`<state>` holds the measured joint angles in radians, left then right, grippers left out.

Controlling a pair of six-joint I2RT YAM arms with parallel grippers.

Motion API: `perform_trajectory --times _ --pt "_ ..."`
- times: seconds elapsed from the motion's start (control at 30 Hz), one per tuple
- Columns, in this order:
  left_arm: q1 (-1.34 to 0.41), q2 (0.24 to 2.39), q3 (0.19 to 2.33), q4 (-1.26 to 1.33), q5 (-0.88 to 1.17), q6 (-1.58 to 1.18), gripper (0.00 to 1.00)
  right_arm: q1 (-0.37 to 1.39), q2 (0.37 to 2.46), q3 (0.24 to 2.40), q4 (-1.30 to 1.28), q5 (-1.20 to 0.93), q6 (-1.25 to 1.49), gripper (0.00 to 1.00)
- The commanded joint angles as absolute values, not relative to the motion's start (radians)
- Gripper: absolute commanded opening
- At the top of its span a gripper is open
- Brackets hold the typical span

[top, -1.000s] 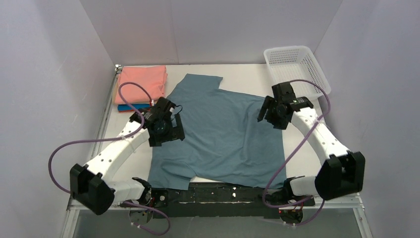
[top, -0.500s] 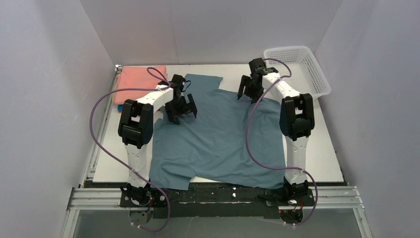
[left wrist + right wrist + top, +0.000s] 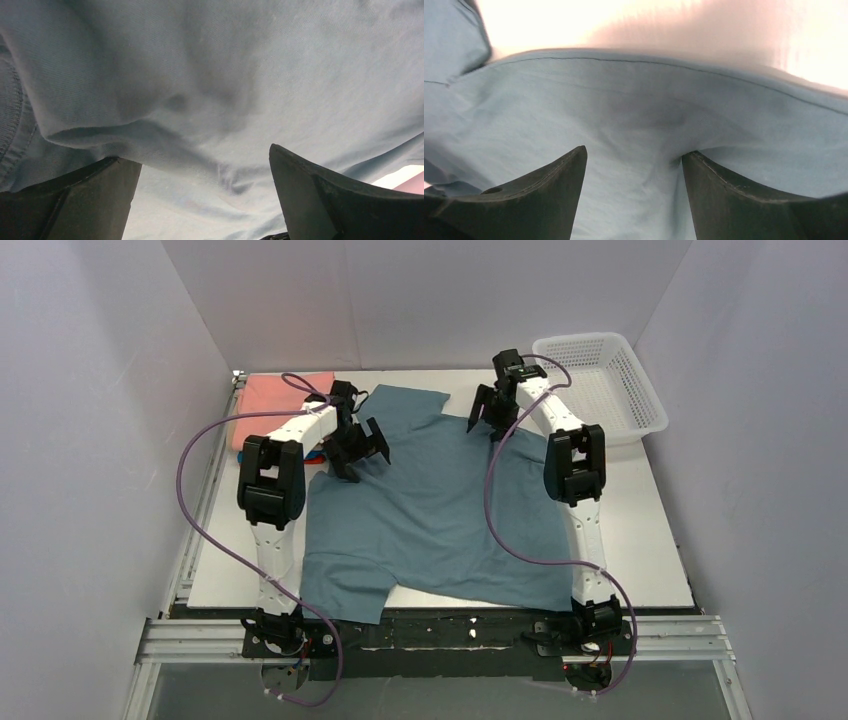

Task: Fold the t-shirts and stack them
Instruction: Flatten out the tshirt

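Observation:
The large dusty blue-grey t-shirt (image 3: pixel 440 510) lies spread on the white table, its near hem hanging over the front edge. My left gripper (image 3: pixel 358 448) is open, its jaws pressed down on the shirt's far left part; cloth (image 3: pixel 210 100) fills the left wrist view between the fingers. My right gripper (image 3: pixel 487 420) is open on the shirt's far right edge; the right wrist view shows the cloth (image 3: pixel 639 125) and its hem between the fingers. A folded salmon-pink shirt (image 3: pixel 270 405) lies at the far left on a stack, with a sliver of bright blue (image 3: pixel 313 454) below it.
A white plastic mesh basket (image 3: pixel 600 380) stands at the far right corner. Purple cables loop from both arms. White walls close in the table on three sides. The bare white table (image 3: pixel 640 530) shows right of the shirt.
Both arms have stretched from mid-table to the far end of the shirt and lowered onto the cloth. The shirt's far right corner has shifted slightly inward.

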<state>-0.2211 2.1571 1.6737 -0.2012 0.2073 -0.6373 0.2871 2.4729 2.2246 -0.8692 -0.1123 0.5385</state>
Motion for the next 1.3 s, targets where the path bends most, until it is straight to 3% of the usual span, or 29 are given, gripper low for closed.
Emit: perform_trajectory --times 0.0,0.27,0.43,0.67,0.8,0.97,1.27 --pt "-0.21 2.141 1.604 -0.289 0.185 -0.621 1.0 0.276 2.569 2.359 -0.834 -0.208 0.546 0.77" --pt "-0.208 2.072 1.495 -0.311 0.196 -0.639 1.0 0.234 2.658 2.443 -0.682 -0.296 0.567 0.77" --pt "-0.216 1.987 1.278 -0.196 0.255 -0.754 1.0 0.205 2.694 2.504 -0.645 -0.315 0.563 0.78" --pt "-0.252 1.871 1.1 -0.149 0.254 -0.797 0.99 0.202 2.594 2.444 -0.716 -0.298 0.377 0.8" --pt "-0.255 1.853 1.133 -0.156 0.215 -0.779 0.99 0.201 2.466 2.367 -0.741 -0.166 0.224 0.83" --pt "-0.255 1.906 1.323 -0.246 0.154 -0.721 1.0 0.202 2.335 2.335 -0.779 -0.121 0.165 0.84" --pt "-0.267 1.939 1.491 -0.269 0.149 -0.67 1.0 0.215 2.076 1.851 -0.686 -0.107 0.251 0.84"
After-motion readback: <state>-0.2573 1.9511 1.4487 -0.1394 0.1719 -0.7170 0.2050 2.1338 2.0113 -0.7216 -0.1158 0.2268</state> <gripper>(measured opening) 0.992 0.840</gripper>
